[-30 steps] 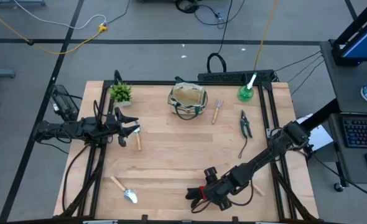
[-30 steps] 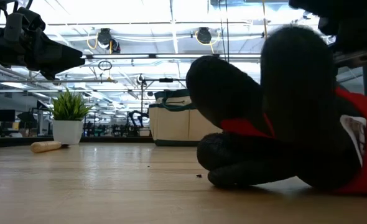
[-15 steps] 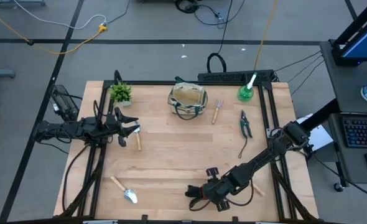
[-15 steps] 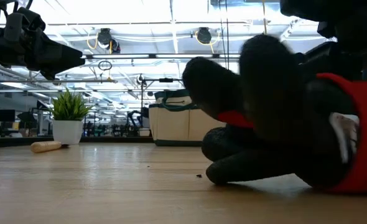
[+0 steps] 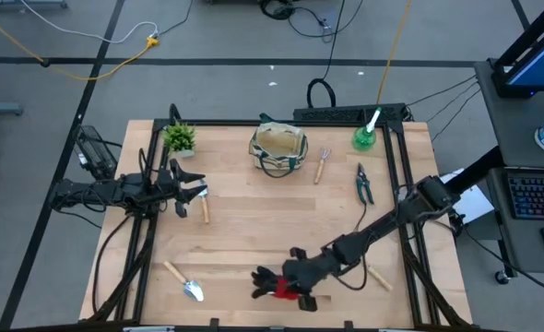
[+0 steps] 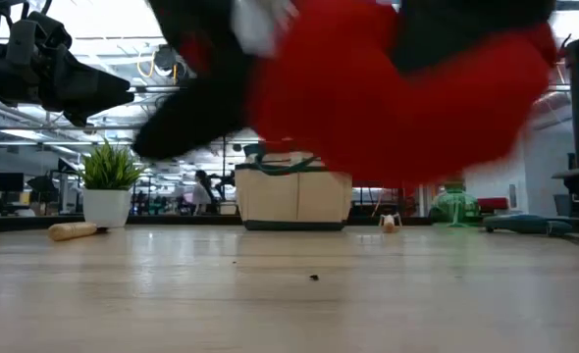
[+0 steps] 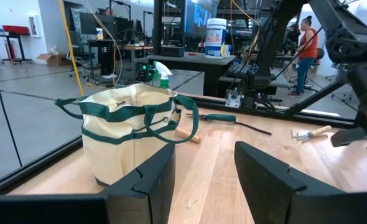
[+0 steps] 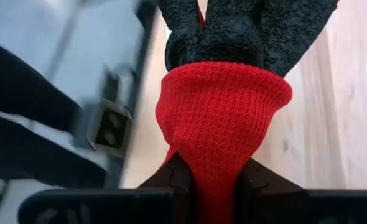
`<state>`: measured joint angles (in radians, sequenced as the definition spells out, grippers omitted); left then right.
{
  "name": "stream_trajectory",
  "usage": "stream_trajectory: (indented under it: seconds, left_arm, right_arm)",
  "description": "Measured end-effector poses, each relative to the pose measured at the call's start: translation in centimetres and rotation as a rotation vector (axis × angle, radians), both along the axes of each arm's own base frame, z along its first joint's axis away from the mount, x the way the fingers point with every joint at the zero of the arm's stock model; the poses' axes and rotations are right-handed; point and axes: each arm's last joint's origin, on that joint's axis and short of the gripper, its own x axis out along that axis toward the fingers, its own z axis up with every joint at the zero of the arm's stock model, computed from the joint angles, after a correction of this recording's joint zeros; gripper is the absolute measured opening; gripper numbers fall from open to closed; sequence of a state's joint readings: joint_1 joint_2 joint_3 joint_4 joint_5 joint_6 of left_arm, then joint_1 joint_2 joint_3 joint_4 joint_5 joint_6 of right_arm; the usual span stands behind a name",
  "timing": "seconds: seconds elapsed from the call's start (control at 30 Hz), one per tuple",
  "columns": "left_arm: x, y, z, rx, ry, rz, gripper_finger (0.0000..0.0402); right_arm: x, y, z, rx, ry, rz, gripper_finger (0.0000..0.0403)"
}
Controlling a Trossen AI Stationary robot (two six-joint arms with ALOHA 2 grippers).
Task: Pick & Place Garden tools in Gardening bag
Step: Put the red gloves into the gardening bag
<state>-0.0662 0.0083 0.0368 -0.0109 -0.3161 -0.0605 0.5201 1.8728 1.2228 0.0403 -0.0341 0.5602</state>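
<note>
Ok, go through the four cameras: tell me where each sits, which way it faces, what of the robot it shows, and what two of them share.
High view: above the table, looking straight down; both dark arms, the right hand gripping the red-and-black knit glove.
Low view: at tabletop height, facing the room; the glove is lifted clear of the table.
Left wrist view: on the left arm, facing the round beige fabric bag with green trim; own fingers apart.
Right wrist view: on the right arm; fingers pinch the glove's red cuff.
Shared: the bag shows in high, low and left wrist views.

Red knitted cloth glove [image 8: 224,118] with rough, matt black coated palm; pale, smooth-grained wooden table [image 5: 254,221]; beige fabric bag [image 7: 124,134] with dark green cloth trim; matt black gripper fingers [image 7: 147,180].
</note>
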Motion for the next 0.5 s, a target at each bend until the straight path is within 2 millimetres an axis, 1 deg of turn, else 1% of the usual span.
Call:
stream_trajectory:
  seconds: [0.1, 0.23, 0.33, 0.5]
  left_arm:
    - [0.0, 0.0, 0.0, 0.000, 0.000, 0.001, 0.0170]
    - [0.0, 0.0, 0.0, 0.001, 0.001, 0.001, 0.0170]
    - [0.0, 0.0, 0.0, 0.004, 0.001, 0.000, 0.0170]
    - [0.0, 0.0, 0.0, 0.006, 0.001, 0.001, 0.0170]
  right_arm:
    - [1.0, -1.0, 1.7, 0.072, -0.103, -0.015, 0.0040]
    - [1.6, -2.2, 4.4, 0.130, -0.248, -0.040, 0.0040]
    - [1.6, -2.8, 6.6, 0.163, -0.371, -0.039, 0.0040]
    - [1.5, -3.8, 9.7, 0.177, -0.563, -0.035, 0.0040]
